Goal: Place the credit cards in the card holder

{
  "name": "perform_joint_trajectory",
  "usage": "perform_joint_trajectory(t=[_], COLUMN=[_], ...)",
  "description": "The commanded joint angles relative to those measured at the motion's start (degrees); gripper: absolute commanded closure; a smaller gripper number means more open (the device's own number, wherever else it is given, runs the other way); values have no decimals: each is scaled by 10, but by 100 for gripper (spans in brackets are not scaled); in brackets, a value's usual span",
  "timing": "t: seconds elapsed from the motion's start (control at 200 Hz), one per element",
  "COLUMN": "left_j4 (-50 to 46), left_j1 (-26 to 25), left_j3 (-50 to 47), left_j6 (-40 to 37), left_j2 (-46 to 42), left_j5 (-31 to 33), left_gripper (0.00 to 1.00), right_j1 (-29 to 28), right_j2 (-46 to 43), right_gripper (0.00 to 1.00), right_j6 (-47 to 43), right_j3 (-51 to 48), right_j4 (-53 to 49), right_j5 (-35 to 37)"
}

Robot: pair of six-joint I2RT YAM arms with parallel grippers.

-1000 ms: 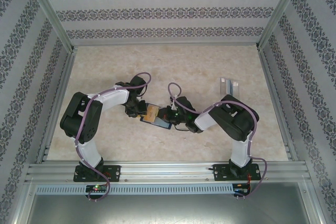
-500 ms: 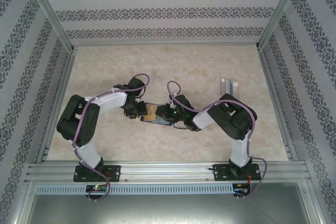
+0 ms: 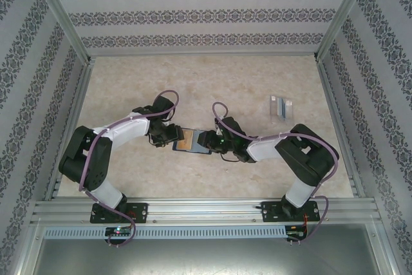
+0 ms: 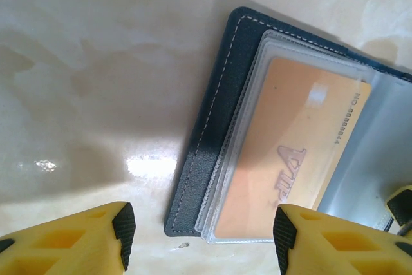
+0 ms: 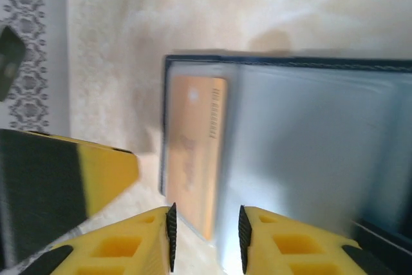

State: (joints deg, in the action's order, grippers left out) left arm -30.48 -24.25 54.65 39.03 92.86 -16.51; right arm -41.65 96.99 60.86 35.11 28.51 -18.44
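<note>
The card holder (image 4: pixel 207 140) lay open and flat near the middle of the surface (image 4: pixel 90 62), its pale inside facing up. The orange-yellow credit card (image 4: pixel 293 165) sat in the clear sleeve on the holder's 9 o'clock half, squared up with only its edge near the sleeve mouth, so I judged that card as good as done.

I could not find the blue credit card. The 3 o'clock half showed as grey-blue plastic, and I could not tell whether a card was under it or the pocket was bare. If it was bare, about half the job was left, plus folding the holder shut if that was wanted.

The left gripper (image 4: pixel 203 243) hung over the holder's 9 o'clock edge, jaws spread wide and holding nothing. The right gripper (image 5: pixel 206 227) was over the 3 o'clock side, jaws parted by a narrower gap. The sleeve edge showed through the gap, but nothing looked pinched, so I read it as released.

A clear plastic box (image 3: pixel 280 105) stood well apart at 2 o'clock from the holder.
</note>
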Motion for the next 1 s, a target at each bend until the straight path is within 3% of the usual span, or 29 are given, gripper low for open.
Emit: perform_joint_trajectory(t=[0.0, 0.22, 0.3, 0.47, 0.789, 0.994], left_j4=[42, 90, 108, 116, 176, 198], left_j1=[2, 2, 2, 1, 1, 1], left_j3=[-21, -42, -43, -36, -61, -58], left_j6=[-9, -13, -8, -8, 12, 32], left_j2=[4, -2, -3, 13, 12, -22], left_j5=[-26, -46, -52, -60, -113, -154], left_gripper=[38, 35, 33, 32, 34, 34], right_j1=[5, 4, 4, 4, 4, -5], right_j2=[-47, -106, -107, -78, -18, -8], right_gripper=[65, 59, 50, 46, 49, 62], right_j6=[-55, -136, -149, -138, -110, -102], right_j3=[-2, 24, 31, 44, 58, 71], right_j4=[-93, -245, -260, -255, -191, -173], right_j5=[17, 84, 92, 87, 41, 27])
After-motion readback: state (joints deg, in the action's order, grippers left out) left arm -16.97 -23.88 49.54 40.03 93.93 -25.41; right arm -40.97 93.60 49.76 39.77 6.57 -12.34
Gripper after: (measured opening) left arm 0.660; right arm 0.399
